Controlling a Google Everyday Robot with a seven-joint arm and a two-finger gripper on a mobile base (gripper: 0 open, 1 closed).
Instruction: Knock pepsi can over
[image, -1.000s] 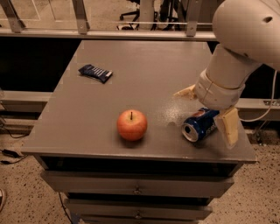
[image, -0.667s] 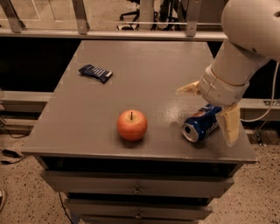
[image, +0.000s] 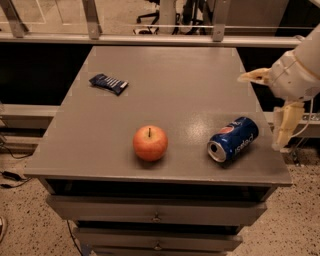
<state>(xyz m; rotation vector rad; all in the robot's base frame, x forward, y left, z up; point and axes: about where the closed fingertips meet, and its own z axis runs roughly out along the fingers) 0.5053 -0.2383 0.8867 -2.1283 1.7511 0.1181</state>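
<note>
The pepsi can lies on its side near the front right of the grey table, silver top facing front left. My gripper is to the right of the can, raised off the table near its right edge, apart from the can. Its two cream fingers are spread wide with nothing between them.
A red apple stands left of the can near the front edge. A flat dark blue snack wrapper lies at the left rear. A metal railing runs behind the table. Drawers are below the front edge.
My gripper and arm have pulled back to the right and up, away from the can. The can stays lying on its side in the same spot.
</note>
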